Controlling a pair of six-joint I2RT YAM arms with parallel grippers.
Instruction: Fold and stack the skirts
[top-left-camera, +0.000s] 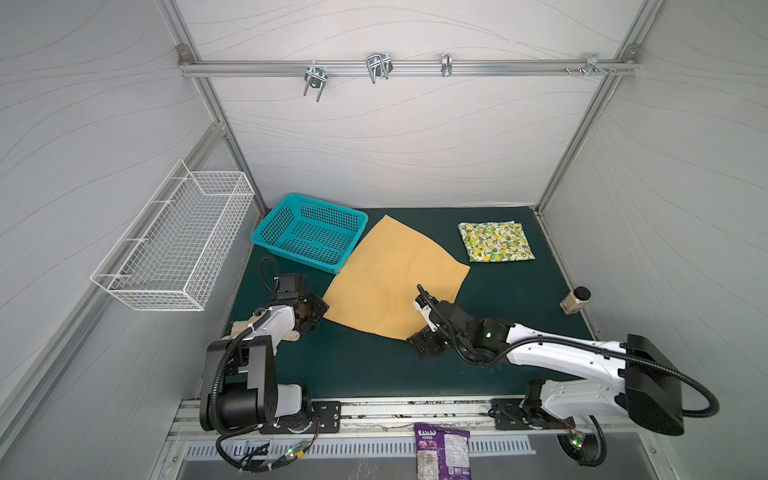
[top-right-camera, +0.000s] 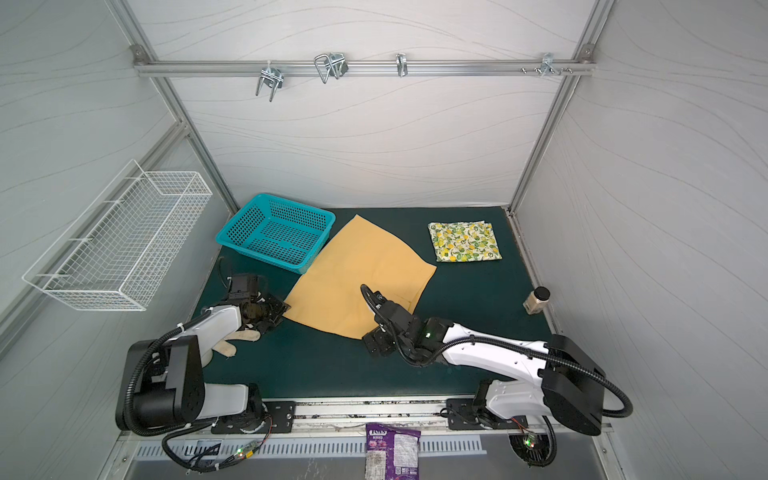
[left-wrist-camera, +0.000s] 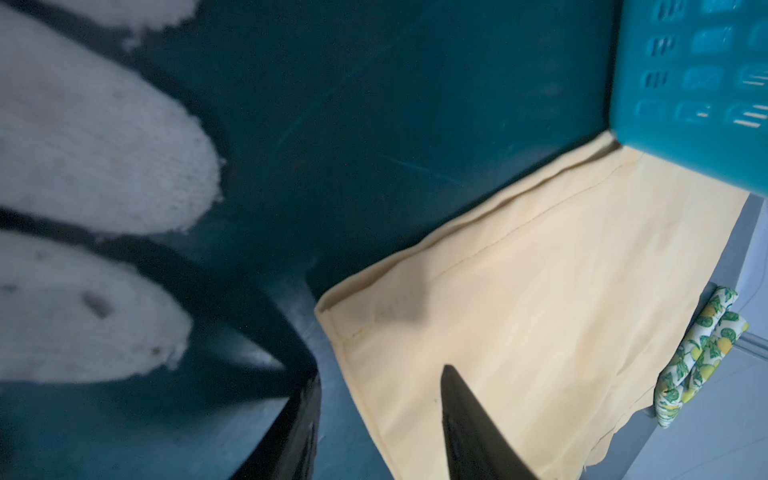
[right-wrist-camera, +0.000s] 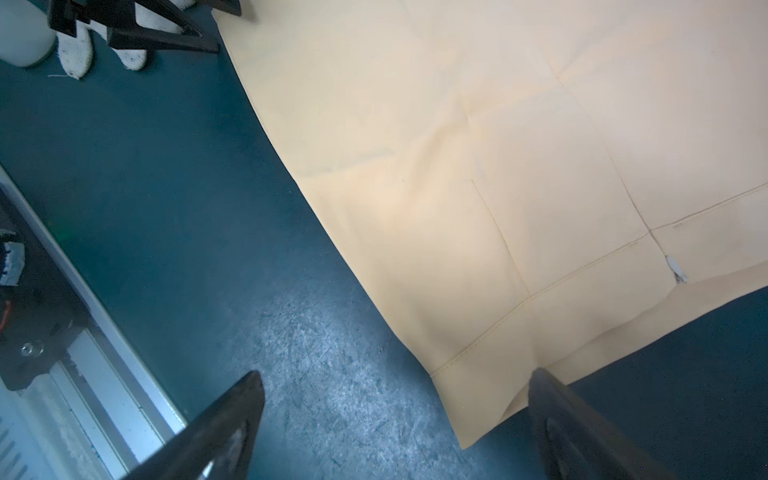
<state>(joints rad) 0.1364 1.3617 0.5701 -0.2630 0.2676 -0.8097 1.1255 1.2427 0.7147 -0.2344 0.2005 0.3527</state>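
1. We count two skirts on the dark green mat (top-left-camera: 365, 370): one mustard-yellow skirt (top-left-camera: 395, 278) and one lemon-print skirt (top-left-camera: 494, 242). They lie well apart.
2. The mustard-yellow skirt lies spread flat at the middle of the mat. It is turned diagonally, with one corner pointing to the back wall. Its wider, stitched edge faces left and runs up against the teal plastic basket (top-left-camera: 272, 226). Its narrower edge faces the near right, so the skirt points from left toward near right. It looks almost as broad as long.
3. The lemon-print skirt sits folded into a rectangle at the rear right. Its long side runs left to right, nearly parallel with the back wall.
4. The left gripper (left-wrist-camera: 380, 372) is at the mustard-yellow skirt's near left corner. Its jaws stand apart, one finger over the cloth and one over the mat beside it, and they are not clamped.
5. The right gripper (right-wrist-camera: 395, 374) is at the skirt's nearest corner, jaws spread wide and holding nothing. One fingertip is at the cloth's edge and the other is over bare mat.
6. We also count two baskets, the teal one and a white wire basket (top-left-camera: 174, 241) on the left wall. There is one cream bottle (top-left-camera: 577, 300), one knit glove (top-right-camera: 239, 338) and one purple snack packet (top-left-camera: 442, 451).
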